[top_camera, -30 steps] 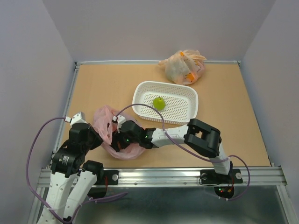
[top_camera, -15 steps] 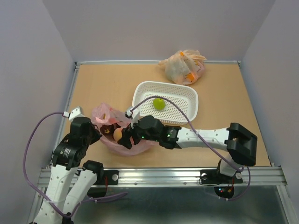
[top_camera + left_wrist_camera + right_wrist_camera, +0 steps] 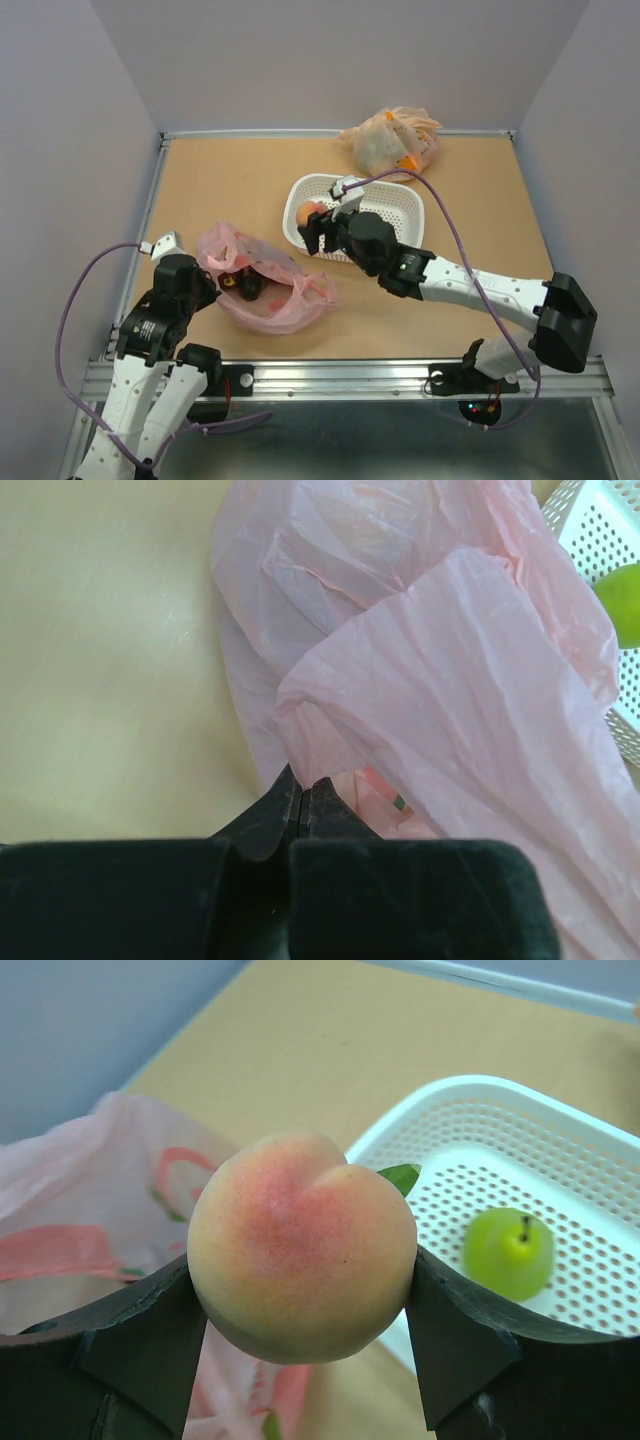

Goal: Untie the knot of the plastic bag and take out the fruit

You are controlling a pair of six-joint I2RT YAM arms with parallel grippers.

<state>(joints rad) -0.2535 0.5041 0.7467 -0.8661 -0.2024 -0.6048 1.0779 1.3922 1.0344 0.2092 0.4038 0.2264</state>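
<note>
Your right gripper (image 3: 305, 1332) is clamped on the round orange-pink peach (image 3: 300, 1245), one finger on each flank. It holds the peach in the air at the near-left rim of the white perforated plastic basket (image 3: 402, 196), well placed, I judge, to set it in beside the small green round fruit (image 3: 508, 1252) lying on the basket floor. Your left gripper (image 3: 301, 792) has its fingers pressed together on a fold of the thin pink crinkly plastic bag (image 3: 285, 300), at the bag's left edge. That pinch looks meant to anchor the light film so that it does not drag along when fruit is lifted out. The bag lies slack on the near-left part of the wooden table (image 3: 480, 230), between the left arm and the basket. Its mouth gapes and no tied knot shows, so I take the untying as done. Something dark sits in the opening; you cannot tell which fruit. The pale orange-beige bag (image 3: 392, 142) rests at the far edge, well apart.
</note>
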